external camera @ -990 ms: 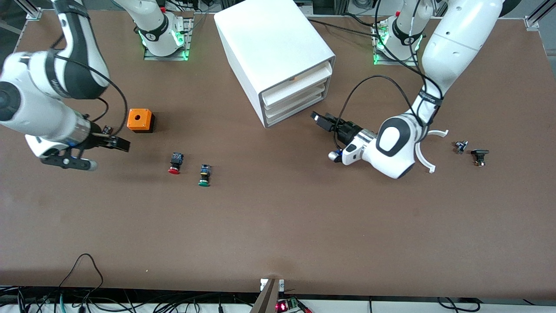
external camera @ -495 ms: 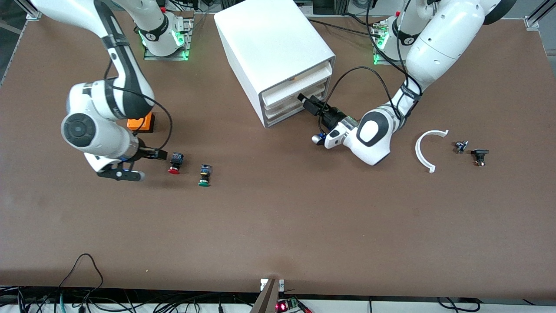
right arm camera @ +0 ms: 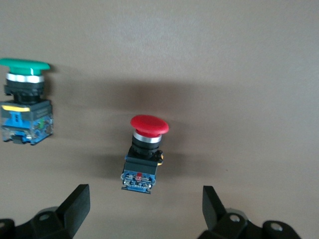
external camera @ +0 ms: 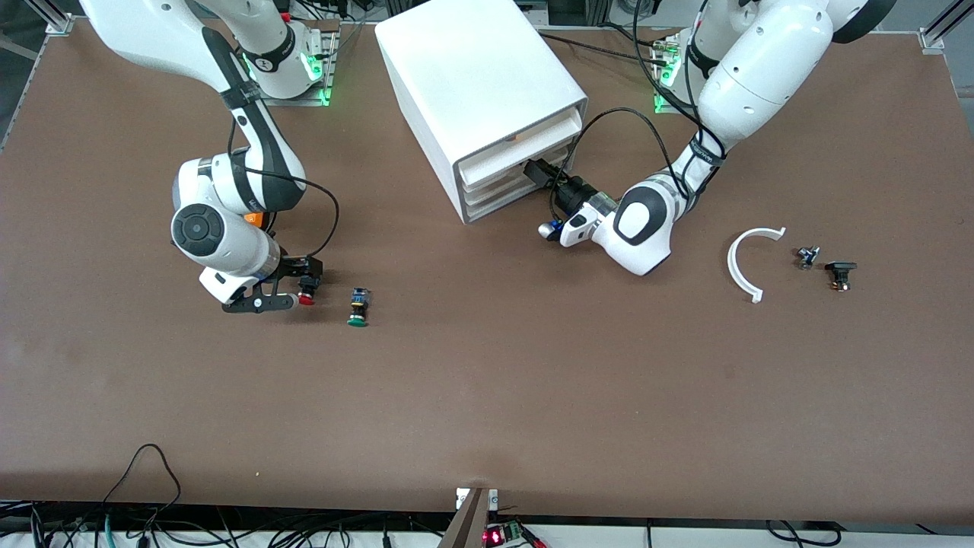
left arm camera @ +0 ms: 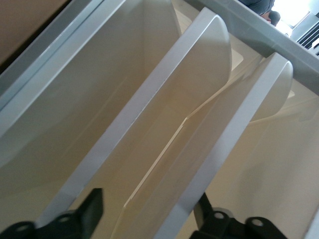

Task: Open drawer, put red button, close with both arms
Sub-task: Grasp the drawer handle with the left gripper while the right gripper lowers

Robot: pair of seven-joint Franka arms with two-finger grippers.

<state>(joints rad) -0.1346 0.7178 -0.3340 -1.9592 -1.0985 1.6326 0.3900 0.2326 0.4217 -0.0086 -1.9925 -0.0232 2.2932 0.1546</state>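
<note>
The red button (right arm camera: 144,154) lies on its side on the brown table, red cap (external camera: 306,300) toward the front camera. My right gripper (external camera: 304,274) is open just above it, and its fingers (right arm camera: 79,204) stand on either side of the button's dark body without touching it. The white drawer cabinet (external camera: 479,84) stands at the middle of the table's robot side, with its three drawers looking pushed in. My left gripper (external camera: 534,172) is open at the drawer fronts. In the left wrist view (left arm camera: 147,216) a drawer front's lip (left arm camera: 149,134) lies between its fingers (left arm camera: 92,209).
A green-capped button (external camera: 358,308) lies beside the red one, toward the left arm's end, and shows in the right wrist view (right arm camera: 25,104). An orange box (external camera: 256,220) is mostly hidden by the right arm. A white curved piece (external camera: 749,262) and two small dark parts (external camera: 806,256) (external camera: 840,274) lie at the left arm's end.
The right arm swung in from the table's end and its gripper came over the red button. The left gripper moved up to the drawer fronts.
</note>
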